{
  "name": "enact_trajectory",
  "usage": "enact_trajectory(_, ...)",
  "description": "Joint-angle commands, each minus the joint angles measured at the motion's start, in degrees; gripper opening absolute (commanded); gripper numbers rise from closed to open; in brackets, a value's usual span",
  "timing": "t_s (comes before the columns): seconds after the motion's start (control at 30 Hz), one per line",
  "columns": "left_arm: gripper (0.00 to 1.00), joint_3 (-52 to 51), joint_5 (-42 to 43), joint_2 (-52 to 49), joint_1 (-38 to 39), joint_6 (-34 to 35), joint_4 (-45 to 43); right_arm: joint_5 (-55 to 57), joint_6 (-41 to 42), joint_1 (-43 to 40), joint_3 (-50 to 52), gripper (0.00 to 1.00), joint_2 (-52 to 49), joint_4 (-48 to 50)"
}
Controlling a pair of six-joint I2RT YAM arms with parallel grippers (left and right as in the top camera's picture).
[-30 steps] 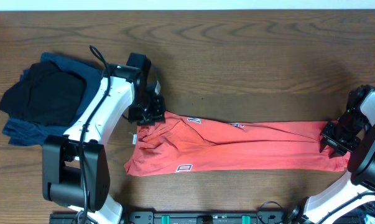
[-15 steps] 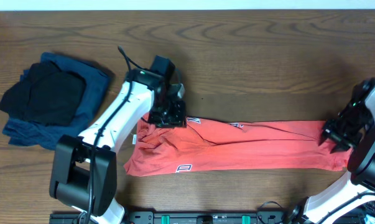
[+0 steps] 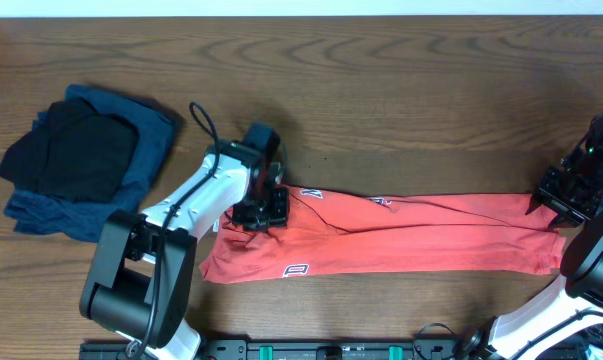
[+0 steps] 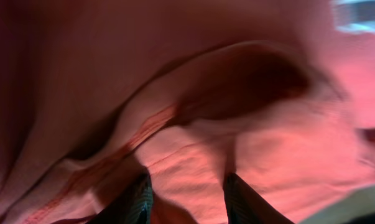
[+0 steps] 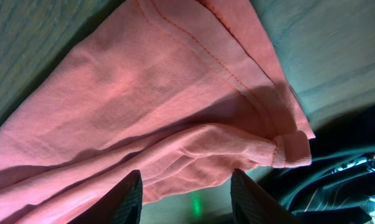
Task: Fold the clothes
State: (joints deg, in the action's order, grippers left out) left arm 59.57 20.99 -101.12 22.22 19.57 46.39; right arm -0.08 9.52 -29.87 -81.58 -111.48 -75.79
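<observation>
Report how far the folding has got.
Done: the red T-shirt lies folded lengthwise into a long strip. In hand: the left gripper is on one end, and the right gripper, jaws apart, is over the other. Left: folding the strip crosswise. Whether the dark pile is folded, I cannot tell.

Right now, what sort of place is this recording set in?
Probably a robot test bench, not a home: a wooden table, a left arm and a right arm based at its near edge, a coral-red T-shirt stretched out, and a pile of dark clothes set apart.
</observation>
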Motion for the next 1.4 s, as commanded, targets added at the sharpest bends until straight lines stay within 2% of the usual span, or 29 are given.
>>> enact_trajectory(0.0,0.40,-3.3,-1.1,1.1,-0.7,3.7,-1.4,-0.2,-1.0,-0.3,-0.7,0.45,0.3,-0.1)
enact_trajectory(0.23,0.41,-2.2,-1.1,1.7,-2.9,-0.1,-2.7,-0.2,-1.0,-0.3,-0.7,0.45,0.3,-0.1)
enact_trajectory(0.57,0.54,0.4,-0.9,7.3,-2.6,-3.1,-4.0,-0.2,-1.0,-0.3,-0.7,0.45,0.3,0.2)
enact_trajectory(0.9,0.55,0.2,-0.9,5.7,0.3,-3.0,-12.5,-0.2,-1.0,-0.3,-0.7,0.45,0.3,-0.2)
enact_trajectory(1.2,0.55,0.2,-0.7,-0.3,1.2,-1.7,-14.8,-0.2,-1.0,-0.3,-0.7,0.45,0.3,-0.3)
enact_trajectory(1.23,0.50,0.2,-0.5,-0.9,1.3,-1.7,-15.0,-0.2,-1.0,-0.3,-0.7,0.45,0.3,-0.3)
enact_trajectory(1.37,0.11,0.2,2.8,-0.9,1.4,-1.7,-15.1,-0.2,-1.0,-0.3,-0.7,0.45,0.3,-0.3)
